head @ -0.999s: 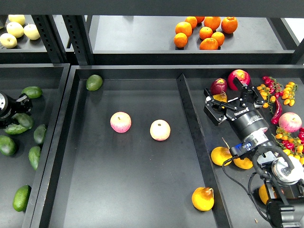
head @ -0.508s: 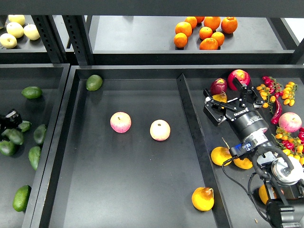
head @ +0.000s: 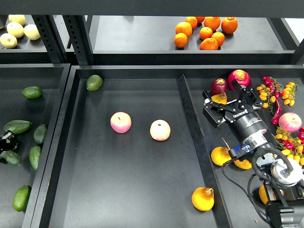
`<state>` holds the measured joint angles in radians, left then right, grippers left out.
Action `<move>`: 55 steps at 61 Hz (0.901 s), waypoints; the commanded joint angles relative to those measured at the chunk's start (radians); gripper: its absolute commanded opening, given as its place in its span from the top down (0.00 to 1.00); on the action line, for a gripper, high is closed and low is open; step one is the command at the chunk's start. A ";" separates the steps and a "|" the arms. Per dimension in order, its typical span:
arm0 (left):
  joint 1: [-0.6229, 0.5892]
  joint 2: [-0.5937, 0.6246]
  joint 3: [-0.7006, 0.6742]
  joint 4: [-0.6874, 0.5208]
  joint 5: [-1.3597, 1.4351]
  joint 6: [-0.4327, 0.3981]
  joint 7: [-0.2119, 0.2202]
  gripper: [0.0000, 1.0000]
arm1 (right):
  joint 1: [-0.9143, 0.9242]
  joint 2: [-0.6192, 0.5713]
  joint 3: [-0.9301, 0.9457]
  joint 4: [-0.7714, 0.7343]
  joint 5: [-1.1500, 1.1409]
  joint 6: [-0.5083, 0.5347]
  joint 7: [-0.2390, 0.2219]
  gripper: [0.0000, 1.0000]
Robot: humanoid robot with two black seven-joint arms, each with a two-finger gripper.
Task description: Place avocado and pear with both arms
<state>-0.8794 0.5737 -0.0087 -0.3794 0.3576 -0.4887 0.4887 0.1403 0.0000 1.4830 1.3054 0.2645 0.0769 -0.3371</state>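
Note:
Several dark green avocados lie in the left bin [head: 28,71]; one elongated avocado [head: 17,126] lies free just above my left gripper [head: 4,142]. That gripper is small and dark at the left edge, so its fingers cannot be told apart. A yellow-orange pear [head: 203,198] with a brown blotch lies at the front right of the middle tray [head: 142,190]. My right gripper [head: 224,95] is open over the right bin, with another yellow pear [head: 220,98] between its fingers.
Two pink-yellow apples [head: 120,122] [head: 160,129] and a rounder light green avocado [head: 94,82] lie in the middle tray. The right bin holds red apples [head: 239,76], more pears [head: 221,155] and small tomatoes [head: 285,90]. Oranges [head: 204,31] sit on the back shelf.
My left arm has drawn back down and left to the view's edge, uncovering an avocado in the left bin. My right arm has barely moved.

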 commanded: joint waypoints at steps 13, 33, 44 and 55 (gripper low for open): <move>0.042 -0.005 -0.034 0.007 0.000 0.000 0.000 0.78 | 0.001 0.000 -0.001 0.002 0.001 0.000 0.000 0.00; 0.042 -0.003 -0.034 0.005 0.001 0.000 0.000 0.67 | 0.001 0.000 -0.001 0.003 0.001 0.000 0.001 0.00; 0.042 -0.005 -0.034 0.005 0.017 0.000 0.000 0.60 | 0.001 0.000 -0.001 0.003 0.001 0.000 0.000 0.00; 0.042 -0.003 -0.034 0.005 0.018 0.000 0.000 0.54 | 0.001 0.000 -0.001 0.003 0.001 0.000 0.001 0.00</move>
<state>-0.8375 0.5693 -0.0430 -0.3743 0.3750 -0.4887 0.4887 0.1411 0.0000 1.4821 1.3085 0.2654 0.0768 -0.3366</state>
